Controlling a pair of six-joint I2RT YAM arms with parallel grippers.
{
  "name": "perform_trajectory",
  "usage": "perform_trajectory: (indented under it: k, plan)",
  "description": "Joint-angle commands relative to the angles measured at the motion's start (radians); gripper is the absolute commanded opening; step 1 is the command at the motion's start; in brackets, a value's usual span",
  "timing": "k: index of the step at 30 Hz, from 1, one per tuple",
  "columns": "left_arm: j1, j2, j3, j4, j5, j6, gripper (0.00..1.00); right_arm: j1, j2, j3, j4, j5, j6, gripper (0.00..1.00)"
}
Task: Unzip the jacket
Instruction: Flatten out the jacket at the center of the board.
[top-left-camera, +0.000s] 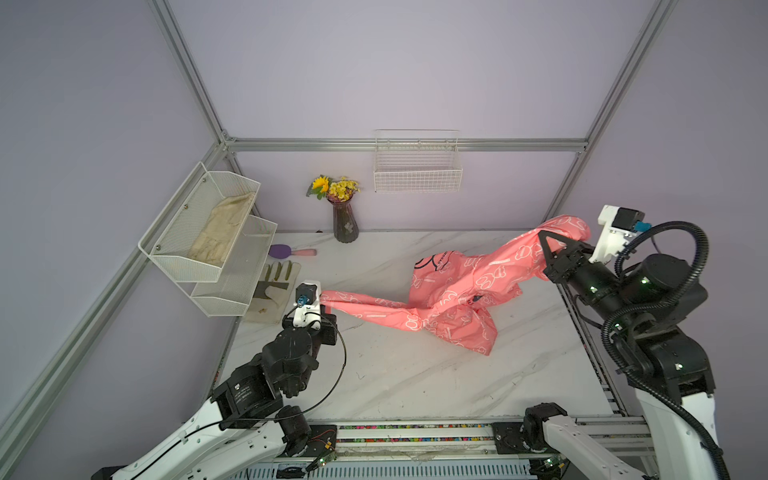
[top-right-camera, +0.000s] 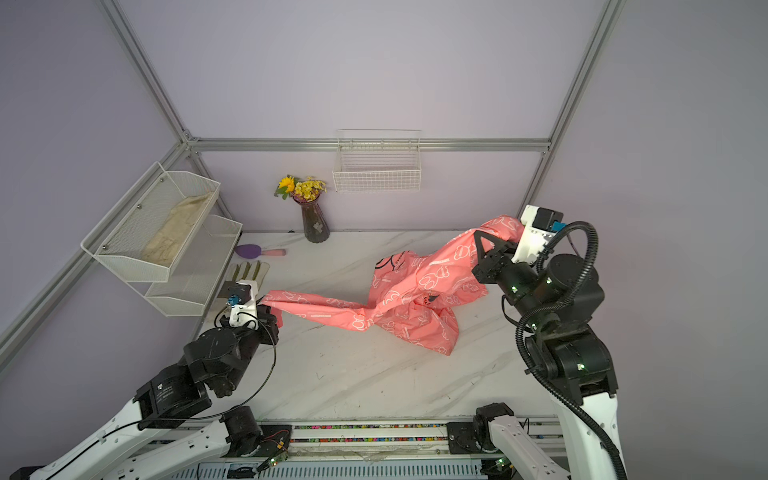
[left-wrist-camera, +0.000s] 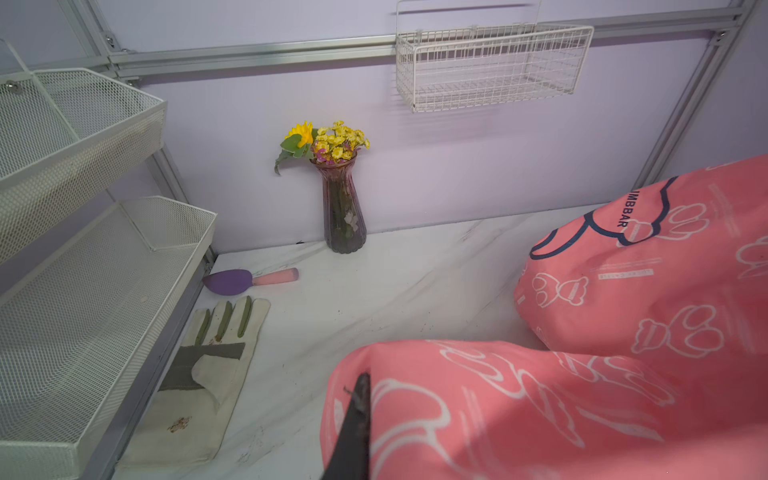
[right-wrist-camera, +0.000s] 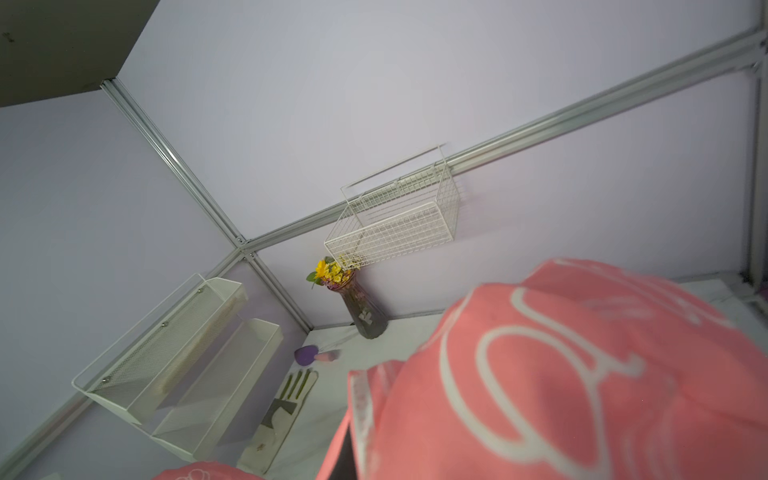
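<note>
- While both tools are clamped on cloth, no unzipping shows yet: the jacket (top-left-camera: 453, 291) hangs twisted btwn them and its zipper line is hidden in the folds.
- L side: left gripper (top-left-camera: 327, 309) is pinched shut on a sleeve end, on the robot's side of the vase (top-left-camera: 345, 222) and a bit left of it.
- R side: right gripper (top-left-camera: 548, 243) is closed on a raised bunch of fabric (sleeve or hood, can't tell), well right of the vase and off the table (top-left-camera: 395, 374).
- Jacket body sags onto the table right of the vase, twd the robot; logo faces up.
- Left to do, my guess: flatten the front, find the pull, hold the collar, draw the pull down. Basically all of it.
- Edges: left gripper sits just beside the glove (top-left-camera: 276, 282) and shelf rack (top-left-camera: 216, 241), left of the vase; right gripper is near the table's right edge.
- Open room: bare marble on the robot's side of the vase, past the jacket.
</note>
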Motion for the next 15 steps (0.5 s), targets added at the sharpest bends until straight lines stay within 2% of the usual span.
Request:
perform_trajectory:
  k: [1, 5, 11, 13, 15]
  plan:
    - [0.007, -0.018, 0.143, -0.031, 0.069, 0.08, 0.0, -0.002, -0.007, 0.177, -0.083, 0.117, -0.161, 0.0]
    - [0.007, -0.006, 0.257, -0.091, 0.128, 0.109, 0.0, -0.002, 0.082, 0.432, -0.175, 0.208, -0.188, 0.0]
    - [0.006, 0.028, 0.401, -0.208, 0.251, 0.165, 0.0, -0.003, 0.307, 0.831, -0.299, 0.2, -0.151, 0.0]
    - [0.006, 0.051, 0.427, -0.263, 0.248, 0.184, 0.0, -0.003, 0.374, 0.89, -0.35, 0.193, -0.139, 0.0]
    - [0.006, 0.086, 0.439, -0.329, 0.209, 0.19, 0.0, -0.003, 0.415, 0.85, -0.383, 0.173, -0.121, 0.0]
